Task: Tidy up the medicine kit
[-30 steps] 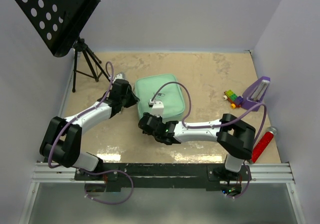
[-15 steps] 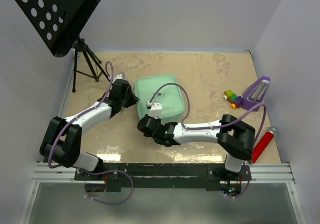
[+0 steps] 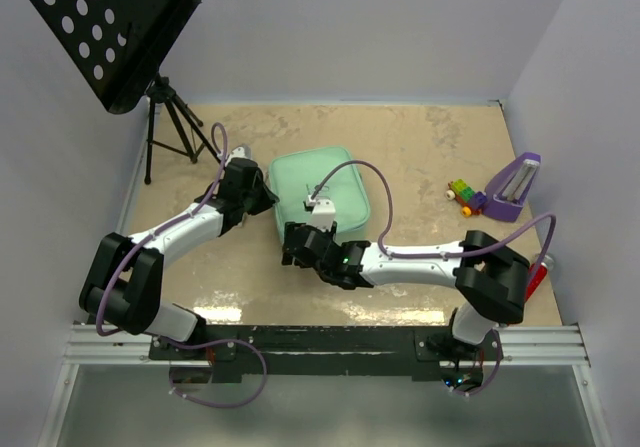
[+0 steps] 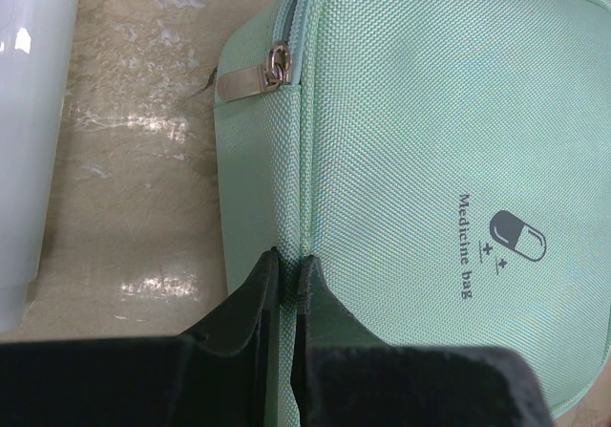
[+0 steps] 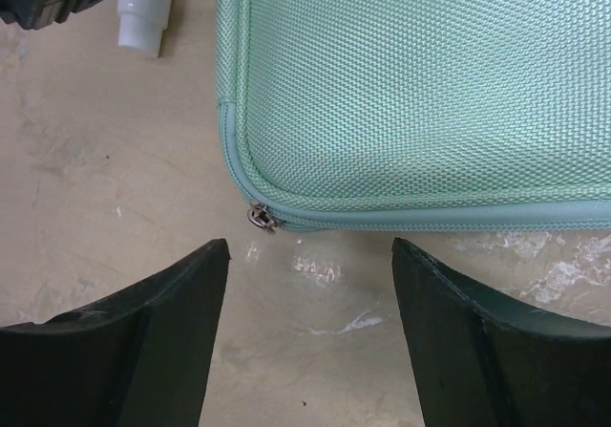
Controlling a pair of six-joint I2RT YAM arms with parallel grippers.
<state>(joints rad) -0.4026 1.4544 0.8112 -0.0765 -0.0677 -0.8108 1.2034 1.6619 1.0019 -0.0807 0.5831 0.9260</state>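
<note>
Honestly the medicine kit [image 3: 300, 179] sits mid-way across the table [image 3: 420, 137] looking fully zipped, left gripper [image 4: 286, 260] clenched on its side seam, right gripper [image 5: 310, 245] spread wide by the zipper pull [image 5: 258, 217], so either packing's done or it's not opened yet.

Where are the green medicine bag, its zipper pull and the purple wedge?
green medicine bag [image 3: 300, 175]: top view, bare lid fabric.
zipper pull [image 5: 258, 217]: right wrist view, metal slider at corner.
purple wedge [image 3: 503, 207]: top view, its base.

Right tool [image 5: 310, 250] — jaws now wide apart at a corner of the medicine kit [image 5: 420, 93] — elbow [image 3: 495, 279] farther right.
</note>
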